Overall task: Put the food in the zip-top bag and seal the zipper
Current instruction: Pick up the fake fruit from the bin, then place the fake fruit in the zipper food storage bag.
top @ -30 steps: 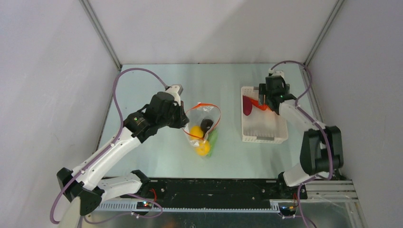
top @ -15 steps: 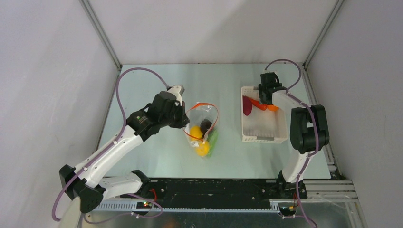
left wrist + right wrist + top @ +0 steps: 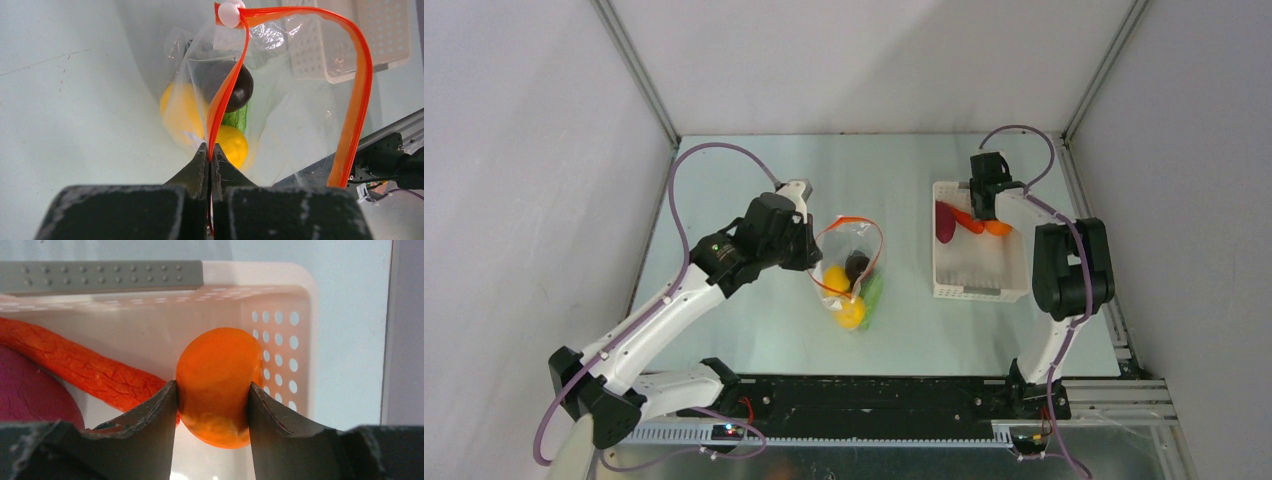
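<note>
Left claw [image 3: 210, 150] was seen pinched shut on the zipper [image 3: 223, 100] of the zip-top bag [image 3: 864, 245], held open on the surface [image 3: 754, 190]. Right claw [image 3: 212, 392] was clamped around the orange [image 3: 218, 365] inside the white basket [image 3: 300, 340].

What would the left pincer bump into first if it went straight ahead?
The left pincer is shut on the zipper; ahead it would probably press the bag, then the lemon inside. Depth is unclear.
</note>
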`<state>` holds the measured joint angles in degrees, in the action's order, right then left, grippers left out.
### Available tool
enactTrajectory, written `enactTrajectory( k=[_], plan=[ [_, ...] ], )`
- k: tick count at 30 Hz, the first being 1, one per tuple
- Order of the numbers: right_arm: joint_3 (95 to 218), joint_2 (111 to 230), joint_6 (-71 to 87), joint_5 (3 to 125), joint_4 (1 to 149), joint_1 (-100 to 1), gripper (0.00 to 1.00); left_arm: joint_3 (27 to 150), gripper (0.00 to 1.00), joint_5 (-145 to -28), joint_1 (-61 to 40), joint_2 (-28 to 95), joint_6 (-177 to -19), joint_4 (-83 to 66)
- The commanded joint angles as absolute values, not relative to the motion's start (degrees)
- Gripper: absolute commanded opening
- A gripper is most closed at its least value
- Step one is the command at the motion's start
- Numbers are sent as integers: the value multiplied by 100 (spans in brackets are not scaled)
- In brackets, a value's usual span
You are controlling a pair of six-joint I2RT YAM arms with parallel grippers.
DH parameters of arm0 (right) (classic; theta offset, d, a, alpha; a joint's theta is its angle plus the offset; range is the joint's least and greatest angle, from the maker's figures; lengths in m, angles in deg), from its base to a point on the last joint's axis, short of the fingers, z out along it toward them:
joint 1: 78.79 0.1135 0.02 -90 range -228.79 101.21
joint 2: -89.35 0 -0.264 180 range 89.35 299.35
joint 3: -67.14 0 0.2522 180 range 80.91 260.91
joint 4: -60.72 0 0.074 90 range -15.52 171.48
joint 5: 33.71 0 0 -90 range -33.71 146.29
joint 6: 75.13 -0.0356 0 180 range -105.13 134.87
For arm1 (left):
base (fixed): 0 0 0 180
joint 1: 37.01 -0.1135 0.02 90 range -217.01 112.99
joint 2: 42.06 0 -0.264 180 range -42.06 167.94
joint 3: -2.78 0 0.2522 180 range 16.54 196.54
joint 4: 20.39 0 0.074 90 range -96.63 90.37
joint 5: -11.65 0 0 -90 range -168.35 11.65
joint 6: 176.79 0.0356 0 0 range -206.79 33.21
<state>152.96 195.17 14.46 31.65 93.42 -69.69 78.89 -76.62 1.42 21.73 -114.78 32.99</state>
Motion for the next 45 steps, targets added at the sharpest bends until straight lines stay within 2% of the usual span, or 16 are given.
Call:
enactTrajectory(
  k=[1, 10, 14, 16, 20, 24, 28, 32, 37, 45],
  plan=[
    [15476, 18946, 1260, 3134, 9799, -6914, 8, 8044, 0, -7725, 124, 2124, -11391, 3257],
    [15079, 17637, 847, 3190, 10035, -6506, 6, 8044, 0, -7752, 128, 2151, -11414, 3266],
    [14780, 16620, 691, 3703, 9825, -6304, 6, 8042, 0, -7772, 126, 2142, -11422, 3261],
    [14552, 16101, 649, 4312, 9514, -6212, 6, 8036, 0, -7765, 130, 2136, -11421, 3256],
    [13945, 15051, 346, 6409, 8501, -6126, 6, 8042, 0, -7789, 123, 2135, -11419, 3245],
    [13606, 14462, -285, 7900, 7357, -6058, 6, 8037, 0, -7871, 125, 2120, -11423, 3234],
    [13584, 14300, -731, 8672, 6805, -5731, 7, 8022, 0, -7982, 125, 2094, -11421, 3203],
    [13532, 14399, -1085, 8923, 6007, -4815, 7, 8002, 0, -8087, 122, 2082, -11439, 3174],
    [13567, 14922, -1196, 8821, 5450, -4041, 7, 7996, 0, -8152, 127, 2083, -11454, 3167],
    [13576, 15512, -1107, 7973, 5850, -3548, 7, 7983, 0, -8138, 130, 1994, -11450, 3148]
  ],
)
